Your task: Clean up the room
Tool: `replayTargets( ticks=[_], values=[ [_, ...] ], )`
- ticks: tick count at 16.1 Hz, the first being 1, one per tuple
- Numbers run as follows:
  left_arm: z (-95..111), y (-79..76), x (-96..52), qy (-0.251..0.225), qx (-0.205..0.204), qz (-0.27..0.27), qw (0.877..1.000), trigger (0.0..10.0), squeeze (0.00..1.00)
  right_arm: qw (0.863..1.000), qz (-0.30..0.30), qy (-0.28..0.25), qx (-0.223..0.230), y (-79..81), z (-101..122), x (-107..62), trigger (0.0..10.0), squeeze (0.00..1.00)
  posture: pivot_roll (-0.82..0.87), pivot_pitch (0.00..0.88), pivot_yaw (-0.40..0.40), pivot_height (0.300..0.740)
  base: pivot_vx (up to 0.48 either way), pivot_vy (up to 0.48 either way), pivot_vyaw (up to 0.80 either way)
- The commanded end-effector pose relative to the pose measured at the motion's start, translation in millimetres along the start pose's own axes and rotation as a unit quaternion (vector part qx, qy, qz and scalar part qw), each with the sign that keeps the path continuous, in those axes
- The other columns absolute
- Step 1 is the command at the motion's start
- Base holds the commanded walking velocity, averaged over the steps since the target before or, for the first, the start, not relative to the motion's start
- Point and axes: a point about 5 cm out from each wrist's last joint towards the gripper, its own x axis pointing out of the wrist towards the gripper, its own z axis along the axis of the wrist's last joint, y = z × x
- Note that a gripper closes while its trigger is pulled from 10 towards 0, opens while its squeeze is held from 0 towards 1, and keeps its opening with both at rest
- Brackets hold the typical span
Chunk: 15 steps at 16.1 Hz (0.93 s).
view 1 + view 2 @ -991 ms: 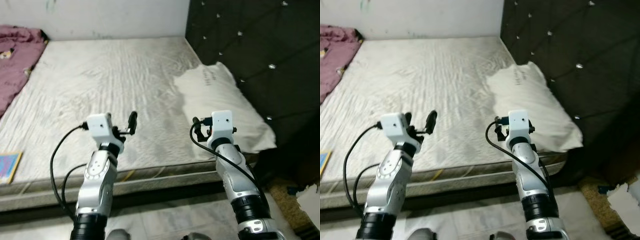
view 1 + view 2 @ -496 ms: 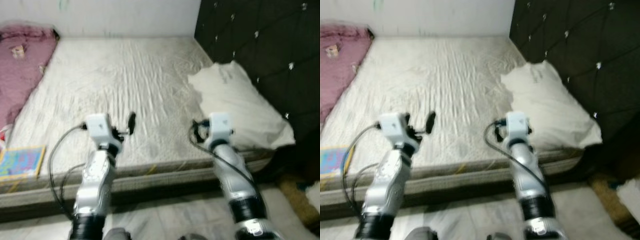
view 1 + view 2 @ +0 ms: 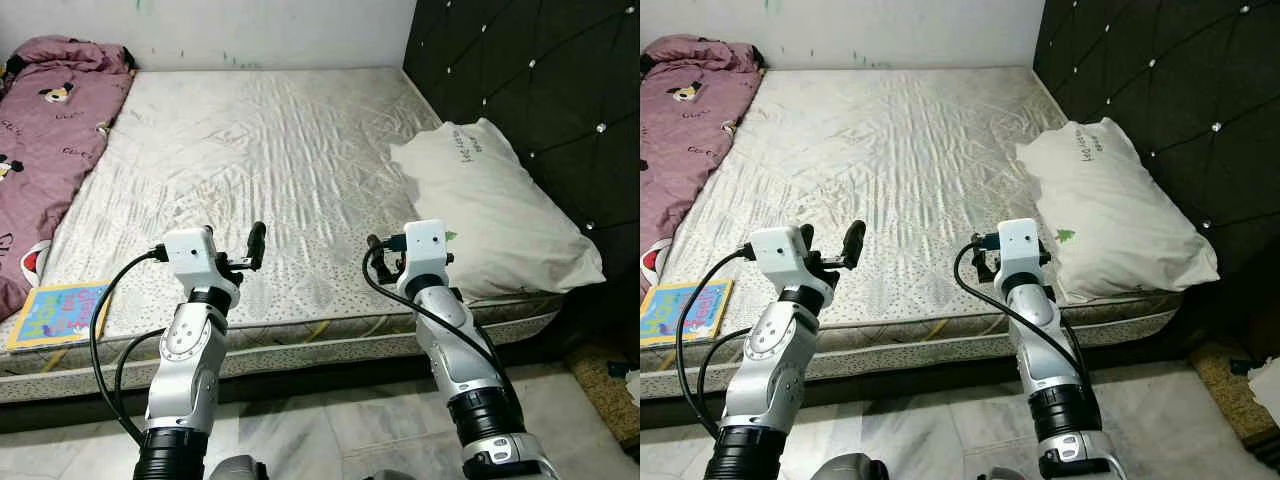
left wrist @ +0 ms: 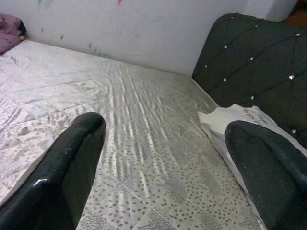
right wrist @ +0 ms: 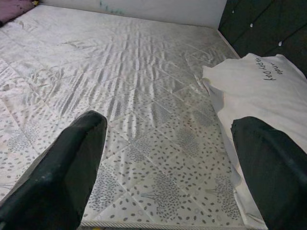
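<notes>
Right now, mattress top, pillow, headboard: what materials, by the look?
Mattress: quilted woven fabric, slight sheen; diamond stitching and a small printed pattern show.
Pillow: soft cream cloth cover, matte, creased, with printed lettering.
Headboard: dark tufted padding, likely faux leather or velvet; shiny studs sit at the diamond folds. Can't settle which.

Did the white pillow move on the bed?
No. The white pillow lies against the dark headboard at the mattress corner as before; the camera shifted.
</notes>
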Motion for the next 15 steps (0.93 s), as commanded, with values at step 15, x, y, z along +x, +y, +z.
replayTargets(
  ticks=[15],
  values=[
    [3.6,-2.4,1.4,-0.008,0.001,-0.011,1.0,10.0,0.0,1.0,-0.007,-0.003,-0.001,-2.7,3.2,2.7,10.0,0.0,0.04,0.0,-0.01,0.74,0.339,0.0,0.0]
  ],
)
